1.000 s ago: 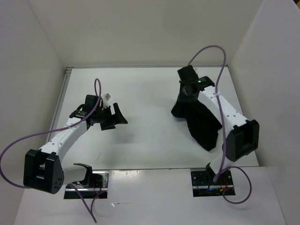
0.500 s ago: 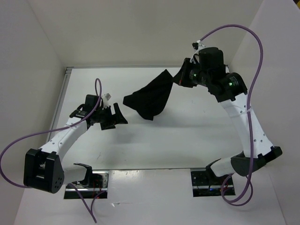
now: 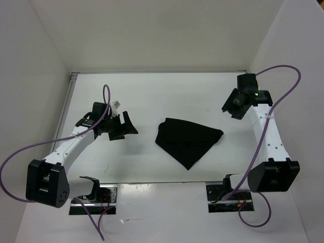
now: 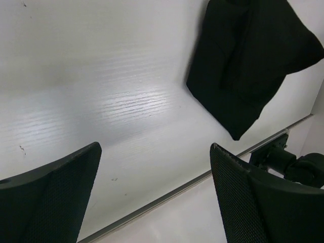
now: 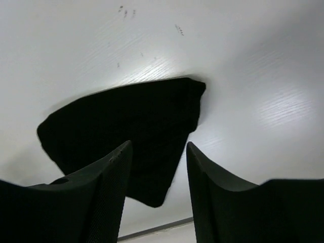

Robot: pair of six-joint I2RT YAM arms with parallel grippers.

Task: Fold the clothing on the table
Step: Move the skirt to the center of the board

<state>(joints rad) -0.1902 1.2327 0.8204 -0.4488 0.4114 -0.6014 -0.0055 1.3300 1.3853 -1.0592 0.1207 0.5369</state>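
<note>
The black clothing [image 3: 186, 138] lies loose on the white table [image 3: 147, 96], roughly a triangle, between the two arms near the front edge. It shows too in the left wrist view, clothing [image 4: 248, 61], and in the right wrist view, clothing [image 5: 126, 126]. My left gripper [image 3: 126, 124] hovers just left of it, open and empty, gripper [image 4: 154, 152]. My right gripper [image 3: 229, 109] is raised at the right, apart from the cloth, its jaws parted with nothing between them, gripper [image 5: 158, 147].
White upright walls [image 3: 35, 76] close in the table at the left, back and right. A thin metal rim [image 3: 66, 109] runs along the table's left edge. Purple cables [image 3: 15, 162] loop from both arms. The arm bases [image 3: 96, 195] sit at the near edge.
The right arm swung the cloth up and leftward through the air, then let it go; it now lies on the table's middle. The right gripper opened and drew back right. Left arm unmoved.
</note>
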